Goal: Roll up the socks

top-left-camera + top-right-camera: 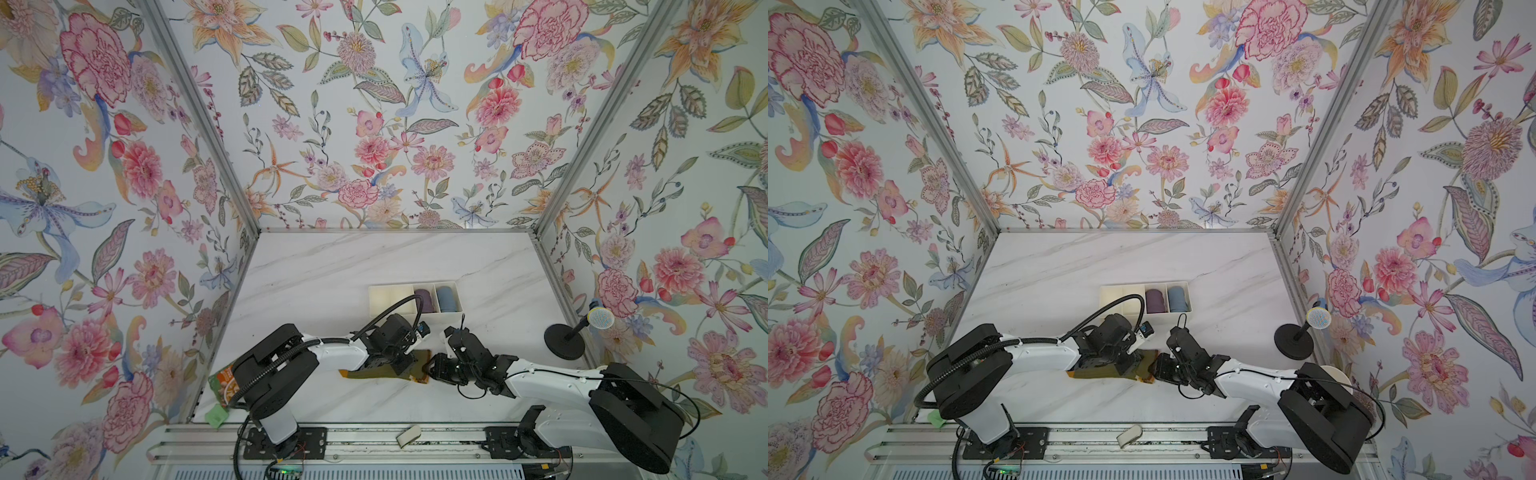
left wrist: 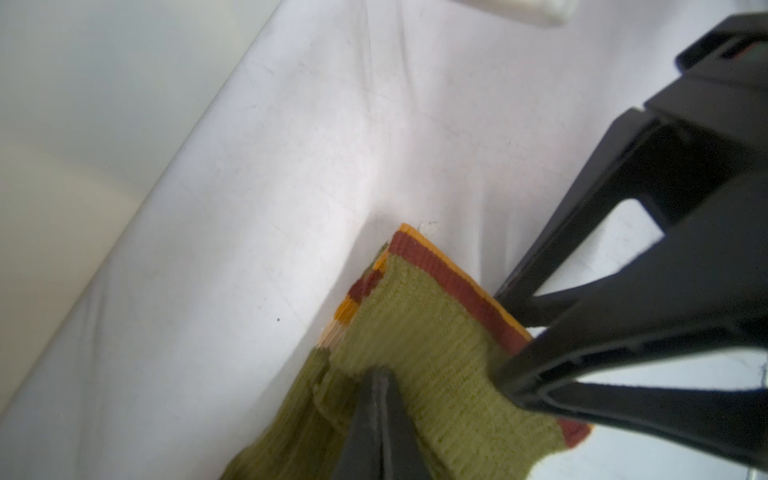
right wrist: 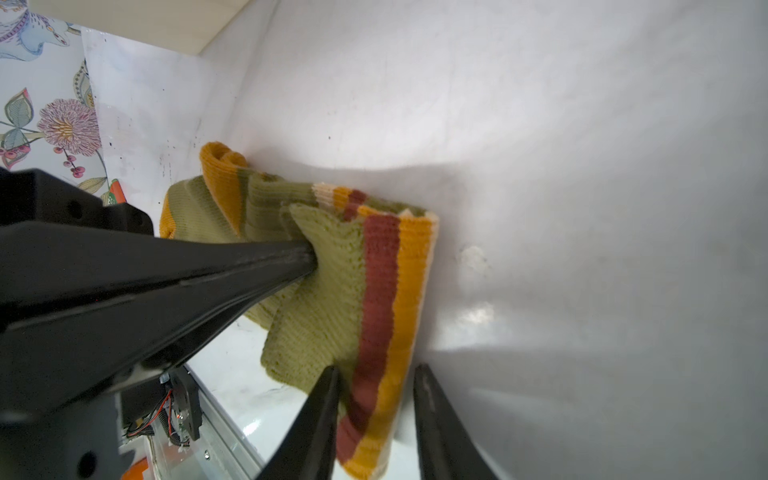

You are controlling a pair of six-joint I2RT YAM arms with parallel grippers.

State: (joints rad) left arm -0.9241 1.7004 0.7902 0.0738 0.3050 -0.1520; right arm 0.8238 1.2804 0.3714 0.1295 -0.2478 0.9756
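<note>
Top views: white marble table point(image 1: 332, 266), floral walls point(image 1: 1142, 124); left jaws pinch socks point(image 2: 436, 353), right jaws straddle cuff.

Socks: you have the socks point(image 1: 386, 370) lying flat on the table point(image 1: 332, 266), near its front edge, about midway across.
Left gripper: your left gripper point(image 2: 376, 399) sits on the socks, pinched shut on a fold of them.
Right gripper: your right gripper point(image 3: 376, 419) is at the socks' right end, its jaws straddling the cuff edge.
Tray: the tray point(image 1: 390, 297) stands behind the socks and both grippers.
Rolls: two sock rolls point(image 1: 424, 300) lie side by side in the tray's right compartments.
Microphone: the microphone point(image 1: 564, 341) stands right of the tray, by the right wall.
</note>
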